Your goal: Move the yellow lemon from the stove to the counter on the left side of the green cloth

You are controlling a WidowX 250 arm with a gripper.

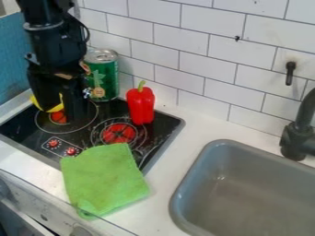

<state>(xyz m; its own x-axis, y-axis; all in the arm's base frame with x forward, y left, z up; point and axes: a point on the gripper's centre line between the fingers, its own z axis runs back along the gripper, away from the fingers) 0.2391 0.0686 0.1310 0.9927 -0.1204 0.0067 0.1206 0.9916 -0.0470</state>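
Yellow curved object, at the black glass stovetop's ten o'clock, lies partly behind the black two-finger gripper; we cannot tell its grip. Upright, presumably for stability, the green metal can and glossy red pepper crowd one and three o'clock; a green cloth overlaps six.

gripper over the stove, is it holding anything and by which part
That can't be told: the gripper hangs right by a yellow thing and partly covers it, hiding any hold. The red pepper stands apart, not held.
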